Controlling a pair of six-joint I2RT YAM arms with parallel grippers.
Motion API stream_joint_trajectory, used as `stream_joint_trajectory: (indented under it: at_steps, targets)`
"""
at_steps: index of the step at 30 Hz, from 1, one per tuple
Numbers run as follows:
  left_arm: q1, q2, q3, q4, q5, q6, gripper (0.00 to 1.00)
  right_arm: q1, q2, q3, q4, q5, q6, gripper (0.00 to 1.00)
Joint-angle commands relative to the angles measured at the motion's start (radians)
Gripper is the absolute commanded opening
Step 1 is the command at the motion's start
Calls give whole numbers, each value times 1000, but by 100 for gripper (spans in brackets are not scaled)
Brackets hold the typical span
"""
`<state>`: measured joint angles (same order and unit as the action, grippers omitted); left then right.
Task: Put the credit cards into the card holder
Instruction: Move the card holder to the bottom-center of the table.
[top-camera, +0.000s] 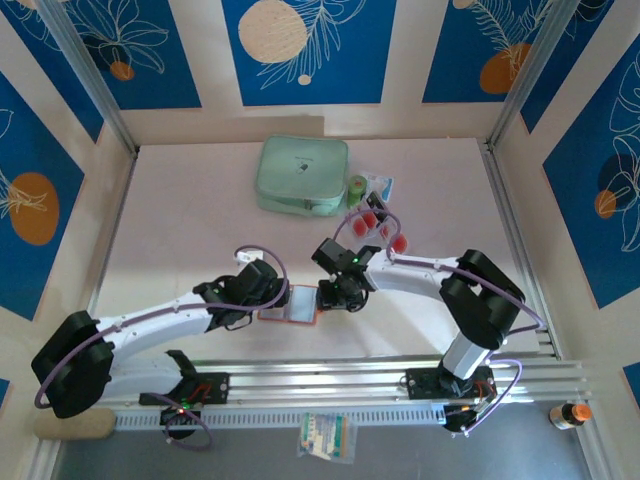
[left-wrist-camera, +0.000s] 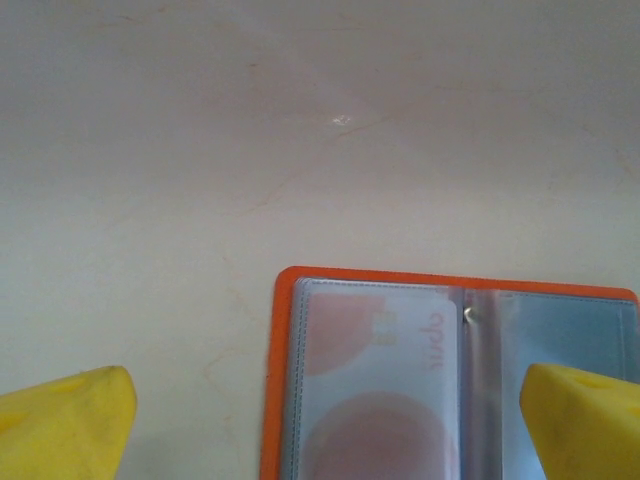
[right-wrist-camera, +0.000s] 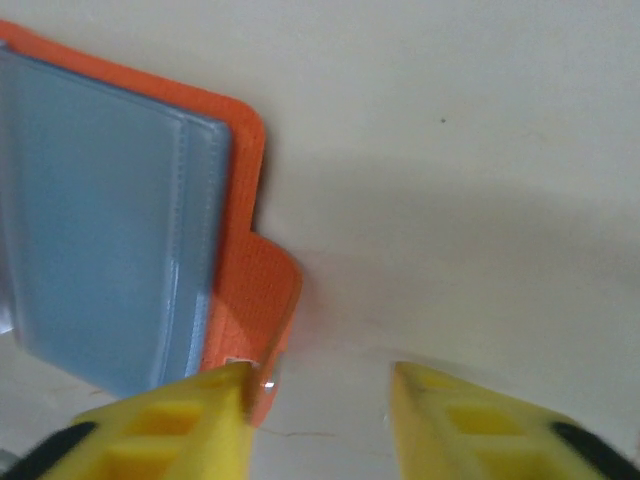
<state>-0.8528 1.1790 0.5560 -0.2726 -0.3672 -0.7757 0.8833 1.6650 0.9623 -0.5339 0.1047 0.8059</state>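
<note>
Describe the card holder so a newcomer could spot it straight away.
Start at the pale table and look to its near middle, just ahead of the front rail. The card holder lies open there, small, flat and oblong. Its orange rim and greyish clear pockets set it apart from the larger mint-green zip case and the loose red-dotted cards farther back.

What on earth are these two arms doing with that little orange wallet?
Two robot arms are handling the card holder, which lies open. The left tool hovers open over it, one card pocketed. The right tool is closing by its snap tab. More credit cards lie near the green case.
</note>
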Motion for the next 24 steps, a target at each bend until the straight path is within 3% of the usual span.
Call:
stream_joint_trajectory:
  at_steps: [1, 7, 24]
  targets:
    - [7, -17, 29, -28, -5, 18, 98, -14, 13, 30, 4, 3, 3, 25]
    - [7, -11, 34, -29, -5, 19, 99, -57, -11, 22, 8, 6, -14, 0]
    - [7, 18, 42, -9, 6, 23, 99, -110, -153, -116, 5, -26, -13, 3]
